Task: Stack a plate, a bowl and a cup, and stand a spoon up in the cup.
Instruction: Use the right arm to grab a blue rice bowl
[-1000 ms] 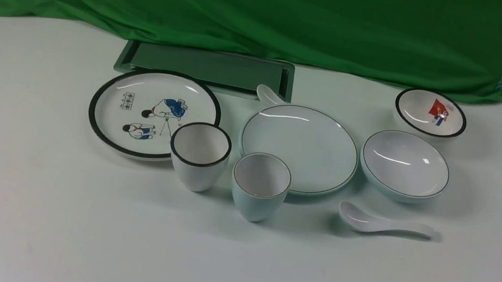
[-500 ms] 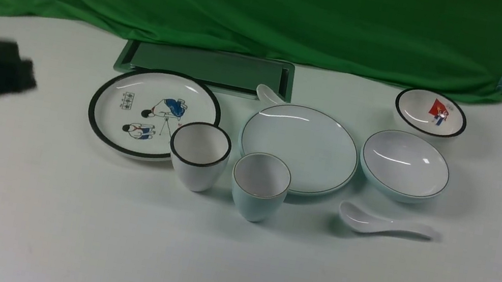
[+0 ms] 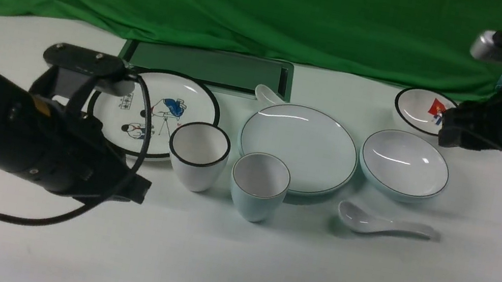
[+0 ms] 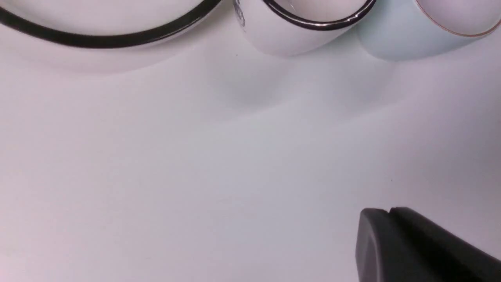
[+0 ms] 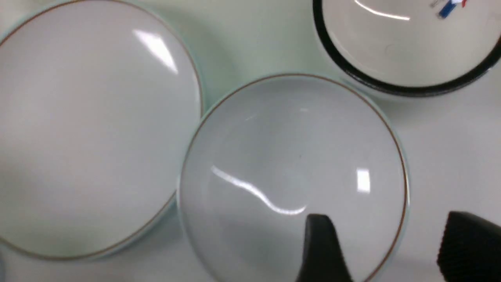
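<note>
The pale blue-green plate [image 3: 299,147] lies mid-table, with the cup [image 3: 259,184] standing just in front of it. The wide bowl [image 3: 404,163] sits to the plate's right. The white spoon [image 3: 383,224] lies in front of the bowl. My left gripper [image 3: 139,191] is shut and empty, low over the table to the left of the cups; its wrist view shows its closed tips [image 4: 389,211] and the cup's wall [image 4: 411,39]. My right gripper [image 3: 449,132] hovers open above the bowl's far right; in its wrist view [image 5: 387,217] the bowl [image 5: 293,168] rim passes between the fingers, beside the plate [image 5: 86,129].
A white cartoon plate [image 3: 152,113] and a black-rimmed white cup [image 3: 198,155] stand left of the plate. A small black-rimmed bowl [image 3: 424,109] sits behind the wide bowl. A green tray [image 3: 212,67] and a second white spoon [image 3: 267,93] lie at the back. Green cloth hangs behind.
Both arms have come into view: the left swung in from the left edge toward the cups, the right came in from the right to above the bowl. The dishes have not moved.
</note>
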Controlling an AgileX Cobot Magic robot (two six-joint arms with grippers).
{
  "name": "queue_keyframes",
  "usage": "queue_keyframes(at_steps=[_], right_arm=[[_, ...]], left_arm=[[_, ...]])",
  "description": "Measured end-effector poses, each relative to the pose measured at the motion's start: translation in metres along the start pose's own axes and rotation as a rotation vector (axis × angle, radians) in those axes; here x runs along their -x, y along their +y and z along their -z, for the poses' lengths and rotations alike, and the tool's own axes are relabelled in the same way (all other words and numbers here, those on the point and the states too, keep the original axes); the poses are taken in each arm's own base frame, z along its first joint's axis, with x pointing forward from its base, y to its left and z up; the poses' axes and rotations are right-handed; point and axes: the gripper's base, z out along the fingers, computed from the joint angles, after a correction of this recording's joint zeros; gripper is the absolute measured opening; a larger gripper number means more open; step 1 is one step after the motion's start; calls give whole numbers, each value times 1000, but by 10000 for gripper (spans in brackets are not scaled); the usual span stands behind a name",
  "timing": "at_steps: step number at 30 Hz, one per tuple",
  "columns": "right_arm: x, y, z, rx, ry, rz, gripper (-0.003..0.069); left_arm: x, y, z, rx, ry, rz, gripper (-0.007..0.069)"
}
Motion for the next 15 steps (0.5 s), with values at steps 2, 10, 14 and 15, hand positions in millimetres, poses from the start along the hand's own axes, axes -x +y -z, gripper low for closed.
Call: queue_keyframes(at_steps=[2, 10, 14, 15], right_arm=[[5, -6, -24, -1, 25, -15, 444], [-4, -19, -84, -31, 108, -46, 372], [-8, -21, -90, -51, 137, -42, 364], [-7, -21, -88, -51, 138, -41, 364]], left_arm=[[0, 0, 0, 1, -3, -1, -29], [0, 0, 0, 1, -3, -7, -29], [0, 0, 0, 1, -3, -15, -29], [0, 0, 0, 1, -3, -15, -29]])
